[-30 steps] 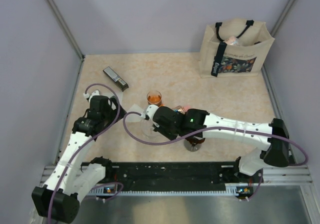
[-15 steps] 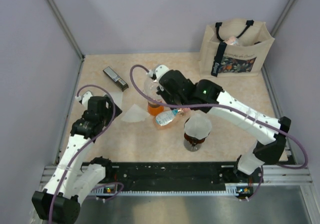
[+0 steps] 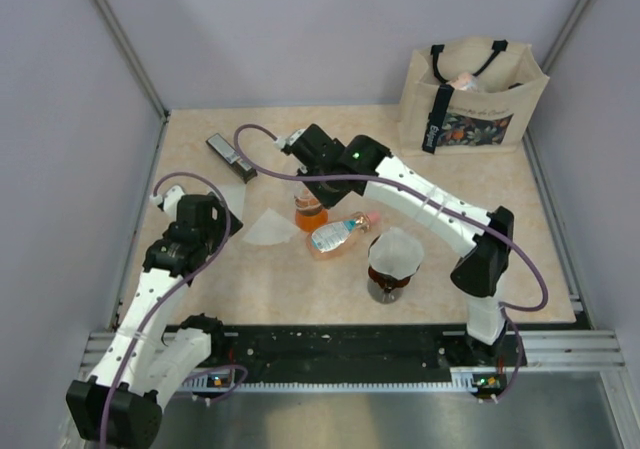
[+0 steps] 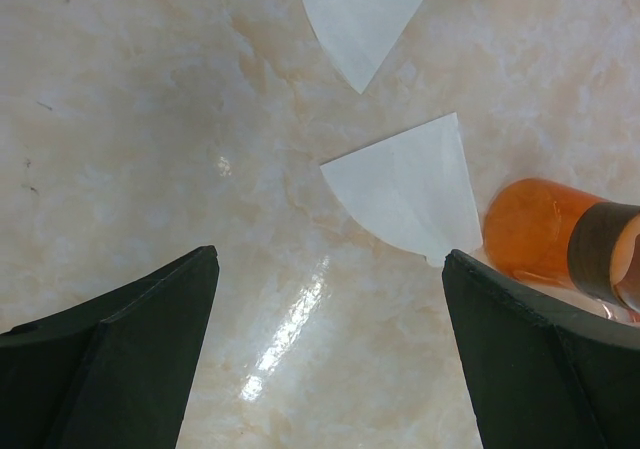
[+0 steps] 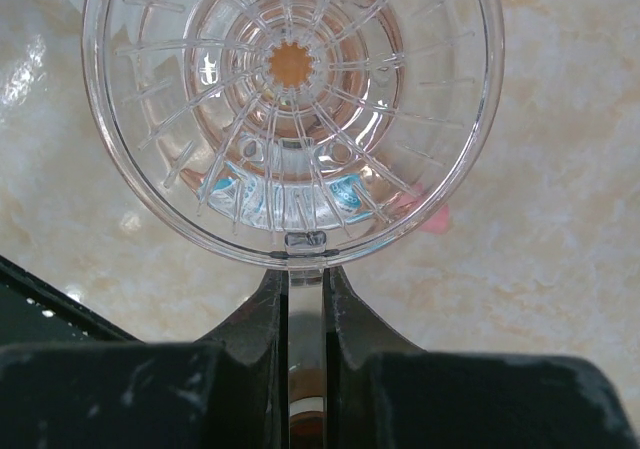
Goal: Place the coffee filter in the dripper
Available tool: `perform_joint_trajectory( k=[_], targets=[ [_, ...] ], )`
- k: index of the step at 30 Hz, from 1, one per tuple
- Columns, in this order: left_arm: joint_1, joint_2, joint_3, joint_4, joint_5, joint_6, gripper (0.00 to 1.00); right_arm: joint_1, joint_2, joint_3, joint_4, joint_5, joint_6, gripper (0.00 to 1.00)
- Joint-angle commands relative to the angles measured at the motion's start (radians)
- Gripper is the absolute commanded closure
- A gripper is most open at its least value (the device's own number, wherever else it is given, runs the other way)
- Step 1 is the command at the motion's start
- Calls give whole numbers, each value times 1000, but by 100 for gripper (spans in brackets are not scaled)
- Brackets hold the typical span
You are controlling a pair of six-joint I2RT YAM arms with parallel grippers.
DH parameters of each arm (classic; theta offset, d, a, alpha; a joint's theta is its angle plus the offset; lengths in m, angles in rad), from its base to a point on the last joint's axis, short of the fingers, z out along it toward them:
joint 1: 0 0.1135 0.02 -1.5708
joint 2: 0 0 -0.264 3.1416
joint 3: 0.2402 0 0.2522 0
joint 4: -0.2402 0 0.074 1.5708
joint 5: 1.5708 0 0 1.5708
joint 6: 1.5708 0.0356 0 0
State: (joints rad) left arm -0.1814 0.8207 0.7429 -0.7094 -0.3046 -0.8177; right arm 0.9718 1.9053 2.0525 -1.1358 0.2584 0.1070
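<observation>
Coffee filter [image 3: 397,250] sits in the dripper [image 3: 388,286], apart from right gripper [image 5: 305,272] pinching a clear ribbed dripper; left gripper [image 4: 328,257] spread.

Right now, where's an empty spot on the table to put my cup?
Bare table lies along the back, between the black bar and the tote bag, and at the front left, between the loose paper filter and the rail. The middle is crowded: orange glass, lying bottle, dripper.

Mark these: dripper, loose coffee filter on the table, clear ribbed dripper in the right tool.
dripper [image 3: 389,288]: top external view, dark amber lower body.
loose coffee filter [image 3: 266,229]: top external view, middle of the paper.
clear ribbed dripper [image 5: 290,109]: right wrist view, ribbed bowl.
</observation>
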Motion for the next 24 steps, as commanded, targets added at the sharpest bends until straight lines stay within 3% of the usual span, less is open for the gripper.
perform_joint_trajectory(
  k=[1, 18, 24],
  targets=[
    [8, 9, -7, 44, -1, 9, 1, -15, 14, 69, -10, -36, -10, 100],
    [13, 24, -10, 50, 19, 22, 1, -42, 70, 78, -1, -27, -21, 98],
    [13, 23, -11, 54, 27, 23, 1, -44, 70, 78, -1, -18, -16, 86]
  ],
)
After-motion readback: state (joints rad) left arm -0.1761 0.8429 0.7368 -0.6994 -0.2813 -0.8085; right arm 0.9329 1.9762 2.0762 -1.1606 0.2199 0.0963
